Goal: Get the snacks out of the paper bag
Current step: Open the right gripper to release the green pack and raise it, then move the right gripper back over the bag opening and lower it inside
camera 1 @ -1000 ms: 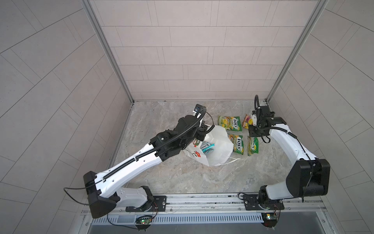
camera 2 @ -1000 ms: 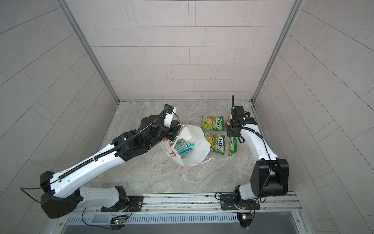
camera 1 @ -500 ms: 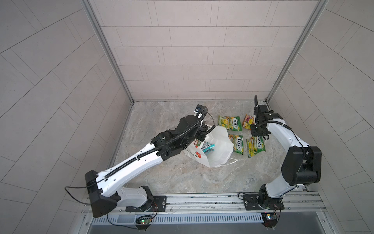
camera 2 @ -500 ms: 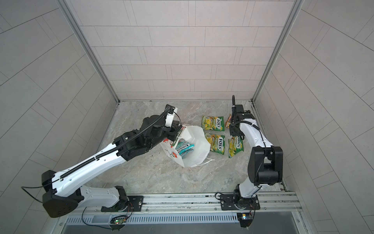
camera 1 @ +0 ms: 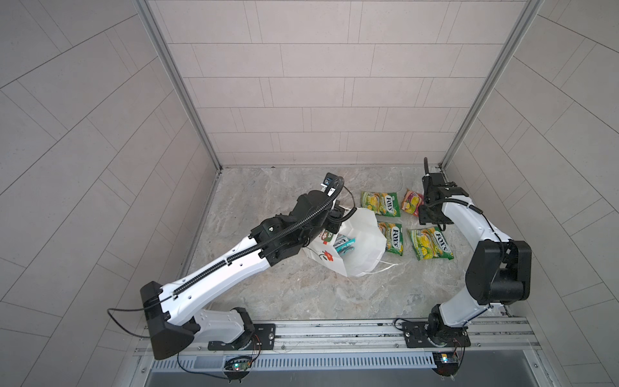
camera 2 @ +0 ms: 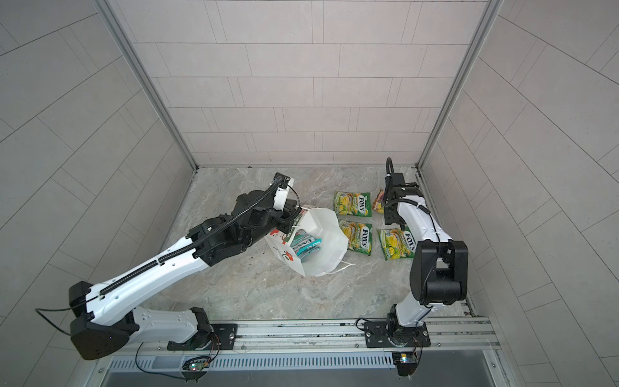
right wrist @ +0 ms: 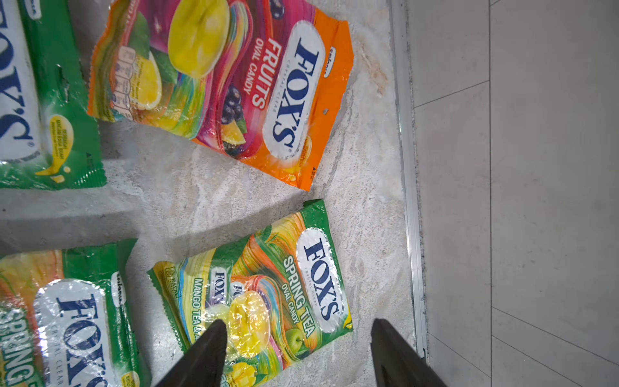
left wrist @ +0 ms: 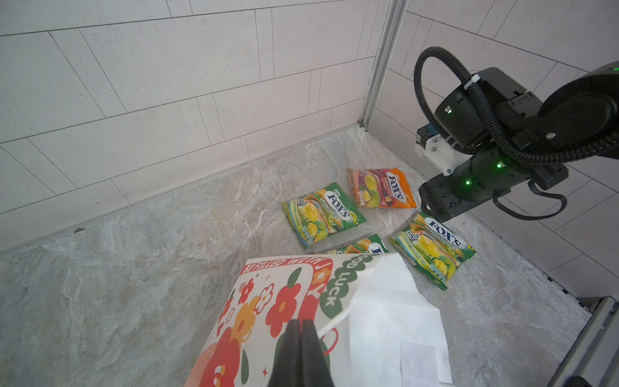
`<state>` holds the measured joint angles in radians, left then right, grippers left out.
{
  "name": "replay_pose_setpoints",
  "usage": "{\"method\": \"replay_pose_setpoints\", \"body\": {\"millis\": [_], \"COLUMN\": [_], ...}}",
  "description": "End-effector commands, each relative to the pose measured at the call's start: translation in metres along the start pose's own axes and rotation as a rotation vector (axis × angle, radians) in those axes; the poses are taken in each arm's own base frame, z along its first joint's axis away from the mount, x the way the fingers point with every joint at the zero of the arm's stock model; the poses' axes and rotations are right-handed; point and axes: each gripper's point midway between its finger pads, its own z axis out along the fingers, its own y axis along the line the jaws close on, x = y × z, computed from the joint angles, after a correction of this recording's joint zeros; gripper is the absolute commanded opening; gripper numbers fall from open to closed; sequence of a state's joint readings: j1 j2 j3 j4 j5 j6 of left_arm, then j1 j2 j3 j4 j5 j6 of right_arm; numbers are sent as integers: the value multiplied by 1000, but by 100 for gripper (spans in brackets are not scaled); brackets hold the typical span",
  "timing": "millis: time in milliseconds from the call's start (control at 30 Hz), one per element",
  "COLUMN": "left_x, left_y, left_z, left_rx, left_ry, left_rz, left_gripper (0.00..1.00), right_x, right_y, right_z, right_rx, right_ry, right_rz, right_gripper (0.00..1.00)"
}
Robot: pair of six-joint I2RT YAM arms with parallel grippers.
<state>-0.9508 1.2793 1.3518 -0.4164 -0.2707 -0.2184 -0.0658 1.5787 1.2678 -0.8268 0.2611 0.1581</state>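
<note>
Four FOX'S packets [camera 1: 380, 202] out, right of paper bag [camera 1: 365, 234]; teal packets [camera 1: 345, 243] inside bag. Left gripper [left wrist: 301, 331] pinched shut on bag rim; right gripper [right wrist: 297, 321] jaws apart over near-right Spring Tea packet [right wrist: 268, 284].

Paper bag [left wrist: 278, 301]: white. The printed face has red and orange flowers, dark green leaves, a red band and a green patch, both with white lettering.
Teal packets [camera 2: 306, 246] inside it: teal with white lettering.
3 green packets [camera 1: 380, 202] [camera 1: 392, 237] [camera 1: 430, 243]: green borders, yellow-orange swirls, white oval, navy "FOX'S".
Orange packet [right wrist: 231, 90]: orange edge, magenta-pink field, yellow fruit, same white oval.
Table [camera 1: 268, 295]: grey-beige, pale marble veining.
</note>
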Motion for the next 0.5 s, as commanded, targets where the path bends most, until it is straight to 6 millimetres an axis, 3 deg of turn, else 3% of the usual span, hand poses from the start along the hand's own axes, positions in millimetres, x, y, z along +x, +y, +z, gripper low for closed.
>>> {"method": "replay_pose_setpoints", "body": {"millis": [0, 167, 267, 467], "left_x": [-11, -11, -11, -12], "left_y": [1, 1, 0, -3], "left_z": [-7, -7, -7, -8], "left_rx": [-2, 2, 8, 27], "left_ry": [-28, -37, -40, -55], "left_rz": [4, 0, -1, -6], "left_gripper": [0, 0, 0, 0], "right_x": [-4, -13, -17, -11], "right_y": [-2, 39, 67, 101], "right_z": [-22, -65, -104, -191], "right_rx": [-50, -384, -629, -1033], "right_ry": [-72, -210, -339, -491], "right_rz": [67, 110, 125, 187], "right_gripper": [70, 69, 69, 69]}}
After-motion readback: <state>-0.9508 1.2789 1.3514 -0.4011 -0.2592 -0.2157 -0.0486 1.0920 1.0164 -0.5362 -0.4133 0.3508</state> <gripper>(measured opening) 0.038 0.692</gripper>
